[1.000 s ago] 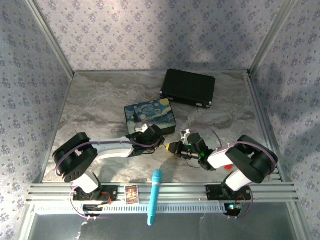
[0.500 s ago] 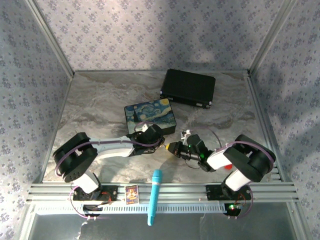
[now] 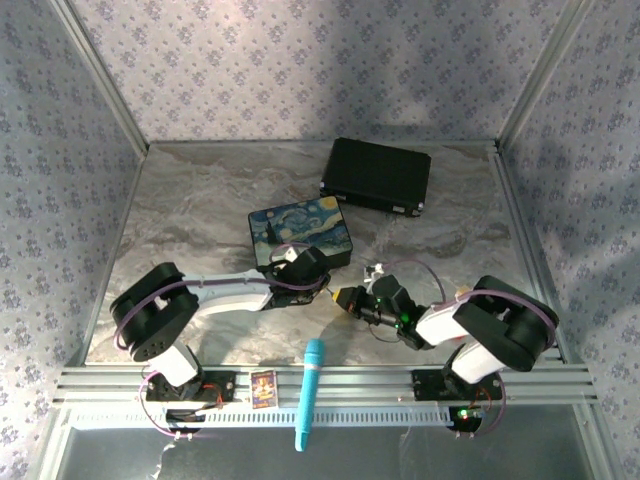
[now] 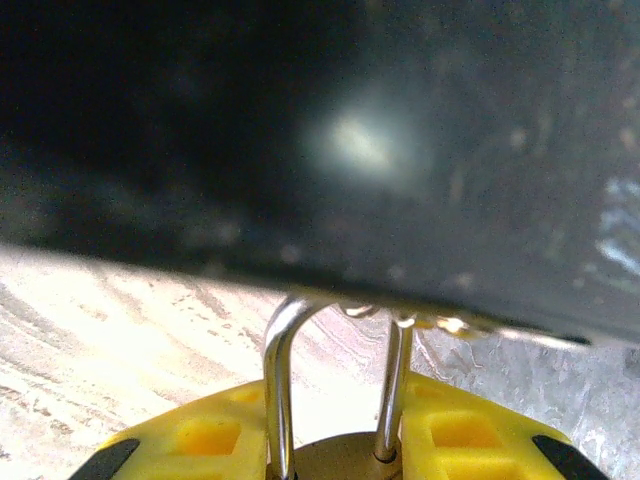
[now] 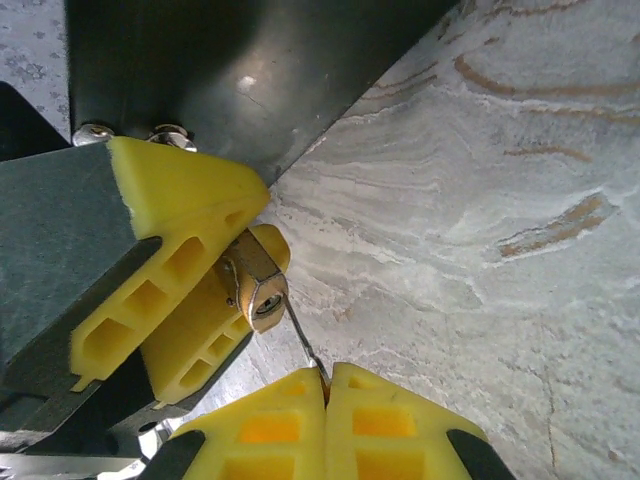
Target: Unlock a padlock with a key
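Sinking the right arm's elbow a little toward the near edge of the table (image 3: 200,210) since the earlier top views, and keeping the right gripper (image 3: 342,297) in place, close to the left gripper (image 3: 320,288), while leaving the left arm almost where it was. Meeting tip to tip just off the near right corner of the painted box (image 3: 300,235), well apart from the black case (image 3: 377,175) at the far edge and the blue marker (image 3: 309,393) lying across the near rail. Getting only this layout from above, the small metal parts being too tiny to read there. Pinching the padlock (image 4: 335,465) by its brass body in the left wrist view, between yellow fingers (image 4: 200,440) at the bottom of the frame, with the shackle (image 4: 280,370) pointing up toward the box's dark side. Seeing both shackle legs seemingly seated, so judging it still locked. Probably gripping the body this way to leave the keyhole end facing the other arm. Pressing the right fingers (image 5: 390,415) together on the key (image 5: 303,345) in the right wrist view, with the thin blade reaching up to the padlock's keyhole end, its tip touching or just entering, depth not being readable. Likely clamping it by the head to keep the blade free for entering and turning. Taking the shackle's state from the left wrist view and the key's alignment from the right.
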Motion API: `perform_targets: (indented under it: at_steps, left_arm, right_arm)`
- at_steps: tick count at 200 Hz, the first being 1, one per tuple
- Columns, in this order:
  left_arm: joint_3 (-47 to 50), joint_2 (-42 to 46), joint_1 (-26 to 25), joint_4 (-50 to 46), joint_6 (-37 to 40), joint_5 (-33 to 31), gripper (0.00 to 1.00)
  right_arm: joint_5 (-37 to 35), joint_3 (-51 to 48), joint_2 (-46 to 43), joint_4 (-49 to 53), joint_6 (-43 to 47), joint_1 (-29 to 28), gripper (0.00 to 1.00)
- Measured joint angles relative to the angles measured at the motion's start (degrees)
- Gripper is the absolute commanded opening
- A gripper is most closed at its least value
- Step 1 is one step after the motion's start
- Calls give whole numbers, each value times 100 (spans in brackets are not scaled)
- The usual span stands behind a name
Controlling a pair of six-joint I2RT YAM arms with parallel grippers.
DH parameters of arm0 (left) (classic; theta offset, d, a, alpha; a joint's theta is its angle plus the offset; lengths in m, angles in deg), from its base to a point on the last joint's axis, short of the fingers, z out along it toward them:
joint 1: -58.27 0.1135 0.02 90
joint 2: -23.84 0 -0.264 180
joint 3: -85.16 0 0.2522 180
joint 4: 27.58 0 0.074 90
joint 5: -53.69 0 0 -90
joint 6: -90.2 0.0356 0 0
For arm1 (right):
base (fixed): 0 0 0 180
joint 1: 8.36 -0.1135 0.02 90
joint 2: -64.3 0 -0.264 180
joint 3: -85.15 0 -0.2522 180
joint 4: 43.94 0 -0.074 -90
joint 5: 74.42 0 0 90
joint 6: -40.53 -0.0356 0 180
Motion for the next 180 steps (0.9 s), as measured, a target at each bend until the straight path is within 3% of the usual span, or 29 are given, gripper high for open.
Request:
perform_targets:
  at_steps: [180]
  left_arm:
    - [-9,-9,-2,-2,-7,-24,8]
  right_arm:
    - [-55,33,149,-168,2,-4,0]
